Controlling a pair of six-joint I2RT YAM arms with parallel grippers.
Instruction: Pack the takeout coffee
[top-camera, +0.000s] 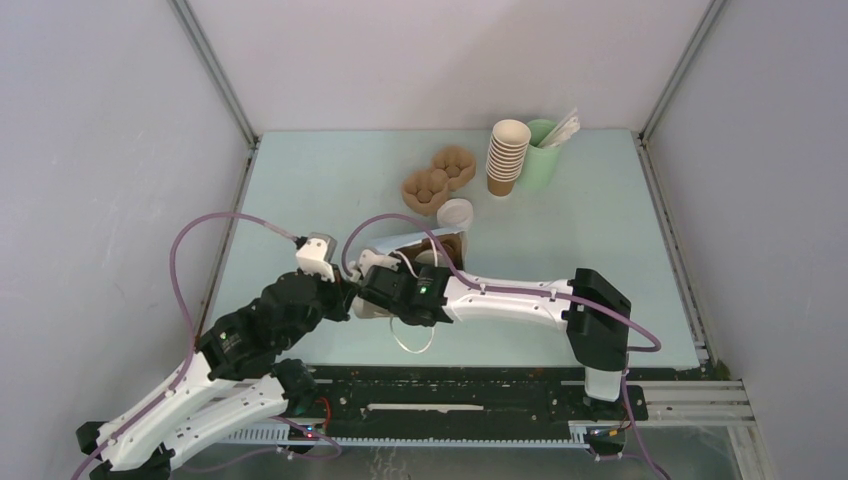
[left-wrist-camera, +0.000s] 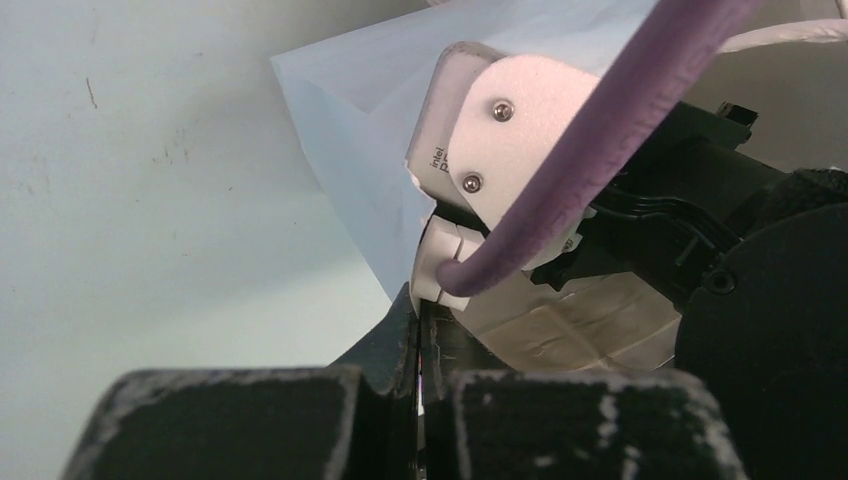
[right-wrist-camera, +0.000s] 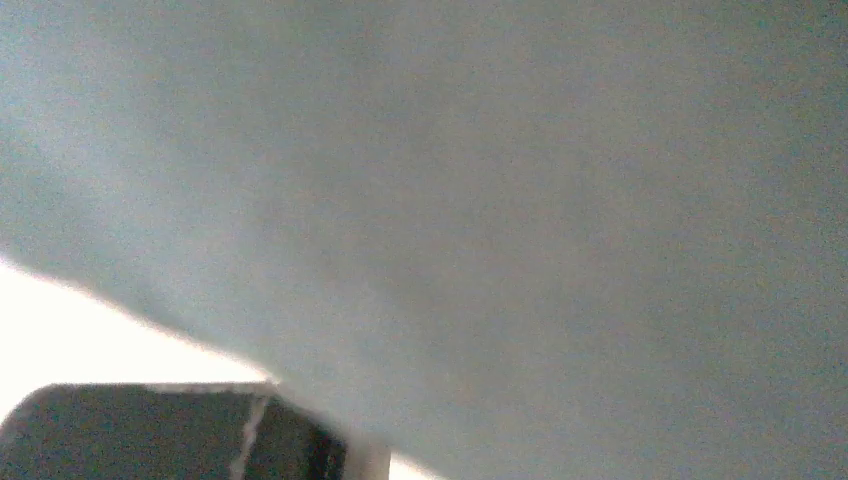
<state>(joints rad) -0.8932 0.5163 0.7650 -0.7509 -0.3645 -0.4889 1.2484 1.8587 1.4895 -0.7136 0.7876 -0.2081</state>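
Left gripper (left-wrist-camera: 420, 372) clamped on white bag (left-wrist-camera: 345, 140) edge — right gripper (top-camera: 378, 284) at bag, state unreadable; white lid (top-camera: 455, 213) just beyond, far side.

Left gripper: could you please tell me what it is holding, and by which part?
The left gripper appears shut on the white paper bag, pinching its thin edge.

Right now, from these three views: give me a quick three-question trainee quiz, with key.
1. True or false: the white lid is outside the white bag.
2. In its wrist view, the left pincer is: A wide open, B shut, C out of frame.
3. What stands right beside the stack of brown cups?
Key: 1 true; 2 B; 3 the green cup of sticks.
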